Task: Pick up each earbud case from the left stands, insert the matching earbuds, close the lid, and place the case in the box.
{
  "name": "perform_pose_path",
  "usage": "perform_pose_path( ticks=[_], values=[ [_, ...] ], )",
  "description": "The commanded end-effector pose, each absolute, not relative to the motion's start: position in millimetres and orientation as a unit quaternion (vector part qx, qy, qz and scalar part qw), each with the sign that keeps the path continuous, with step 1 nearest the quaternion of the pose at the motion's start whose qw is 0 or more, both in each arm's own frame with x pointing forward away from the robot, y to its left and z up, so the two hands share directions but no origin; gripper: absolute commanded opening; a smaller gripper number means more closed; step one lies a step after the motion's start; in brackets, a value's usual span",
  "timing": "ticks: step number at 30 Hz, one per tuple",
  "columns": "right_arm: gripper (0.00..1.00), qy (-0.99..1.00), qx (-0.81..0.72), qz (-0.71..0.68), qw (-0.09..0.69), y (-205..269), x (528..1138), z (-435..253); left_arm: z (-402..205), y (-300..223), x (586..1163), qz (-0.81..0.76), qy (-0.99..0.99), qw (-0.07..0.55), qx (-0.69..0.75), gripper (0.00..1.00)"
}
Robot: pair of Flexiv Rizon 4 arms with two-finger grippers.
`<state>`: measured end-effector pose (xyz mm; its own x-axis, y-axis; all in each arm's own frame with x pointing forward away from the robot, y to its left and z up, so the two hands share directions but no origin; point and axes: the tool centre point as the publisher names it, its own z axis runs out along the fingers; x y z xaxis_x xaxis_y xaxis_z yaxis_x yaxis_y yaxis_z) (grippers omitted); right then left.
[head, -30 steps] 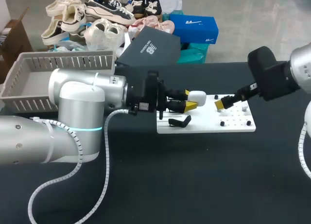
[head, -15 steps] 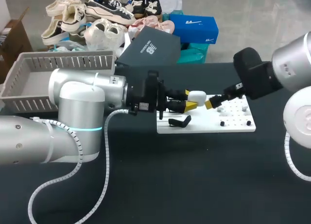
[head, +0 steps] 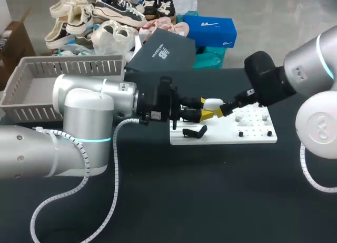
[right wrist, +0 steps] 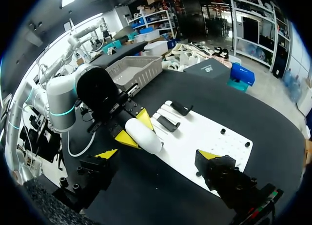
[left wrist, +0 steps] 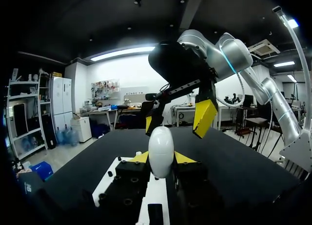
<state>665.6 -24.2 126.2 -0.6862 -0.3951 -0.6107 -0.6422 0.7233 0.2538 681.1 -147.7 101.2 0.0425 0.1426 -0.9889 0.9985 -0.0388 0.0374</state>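
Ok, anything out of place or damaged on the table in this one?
Nothing stands out. The white earbud case is clamped between the yellow tips of the left gripper above the white board and looks intact. The right gripper is open close beside it. No spill or damage shows.

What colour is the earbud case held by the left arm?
The earbud case is white, clearest in the left wrist view.
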Motion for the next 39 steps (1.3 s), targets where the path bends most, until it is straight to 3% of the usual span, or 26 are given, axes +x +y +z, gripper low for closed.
perform_pose_path(
  ticks=[1,39],
  values=[
    [1.0,0.892,-0.29,0.226,0.265,-21,670,125,100,-148,684,-0.463,0.514,0.462,0.555,0.0],
    [1.0,0.903,-0.266,0.207,0.267,-25,685,121,100,-148,684,-0.463,0.514,0.462,0.555,0.0]
  ],
)
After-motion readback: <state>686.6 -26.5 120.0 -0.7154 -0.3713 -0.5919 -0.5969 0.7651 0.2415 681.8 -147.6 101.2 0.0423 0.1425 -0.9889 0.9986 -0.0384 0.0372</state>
